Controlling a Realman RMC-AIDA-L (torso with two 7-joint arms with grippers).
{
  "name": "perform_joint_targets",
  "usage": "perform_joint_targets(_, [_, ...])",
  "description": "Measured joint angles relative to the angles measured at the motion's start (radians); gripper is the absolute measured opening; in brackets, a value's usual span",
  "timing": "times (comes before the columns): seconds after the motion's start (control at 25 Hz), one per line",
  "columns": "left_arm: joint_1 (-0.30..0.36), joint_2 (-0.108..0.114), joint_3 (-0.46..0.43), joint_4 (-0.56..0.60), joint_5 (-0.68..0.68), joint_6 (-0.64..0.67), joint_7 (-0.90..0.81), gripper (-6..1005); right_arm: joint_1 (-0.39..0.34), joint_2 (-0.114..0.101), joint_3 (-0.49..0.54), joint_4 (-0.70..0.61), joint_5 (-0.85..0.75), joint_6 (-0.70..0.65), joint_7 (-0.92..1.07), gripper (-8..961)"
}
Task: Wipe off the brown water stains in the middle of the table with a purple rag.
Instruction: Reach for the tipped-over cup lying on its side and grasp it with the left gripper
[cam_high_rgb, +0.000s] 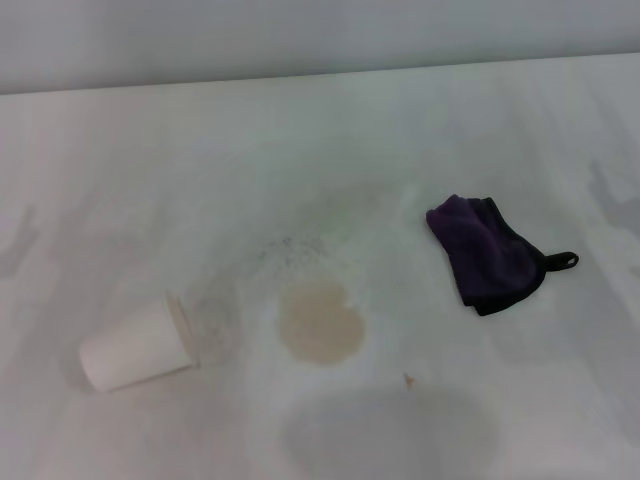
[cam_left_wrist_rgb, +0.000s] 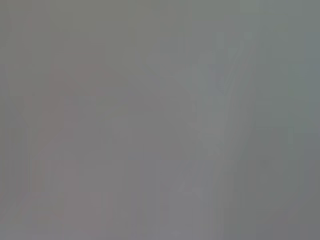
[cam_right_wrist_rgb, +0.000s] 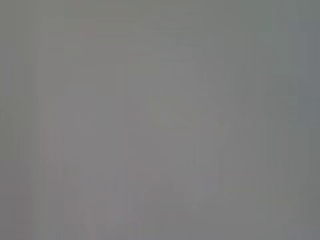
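**Spill and rag waiting on the table**

Sitting mid-table (cam_high_rgb: 120, 150), toward its near edge, the brown water stains (cam_high_rgb: 320, 320) form one pale tan blotch. Off toward the right edge lies the purple rag (cam_high_rgb: 485, 252), crumpled, apart from the blotch. A white paper cup (cam_high_rgb: 135, 345) lies tipped over, its mouth facing right. Neither tool shows, but both are open.

The brown water stains (cam_high_rgb: 320, 321) form one pale tan, roundish, translucent blotch lying flat near the middle of the table (cam_high_rgb: 150, 170), a broad, plain white, matte surface. The purple rag (cam_high_rgb: 487, 252) lies crumpled on the table to the right of the blotch and a little farther back, well apart from it, dark purple with black edging and a small black loop pointing right
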Motion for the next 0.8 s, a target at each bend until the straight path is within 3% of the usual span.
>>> perform_joint_targets(0.28, [0.029,0.089,-0.001,0.226,0.261,-0.151,-0.291,887,0.01,0.0,0.001,-0.008,0.002,0.0,0.0,815])
perform_joint_targets(0.44, [0.069,0.136,-0.02,0.431,0.489,-0.21,-0.513,888,0.017,0.0,0.001,-0.009,0.002,0.002,0.0,815])
perform_joint_targets(0.52, [0.086,0.156,-0.063,0.565,0.668,-0.223,-0.664,888,0.019,0.0,0.0,-0.009,0.003,0.006,0.0,815])
perform_joint_targets(0.8, [0.093,0.148,-0.272,0.916,1.243,-0.118,-1.06,887,0.019,0.0,0.001,-0.01,0.007,0.01,0.0,815])
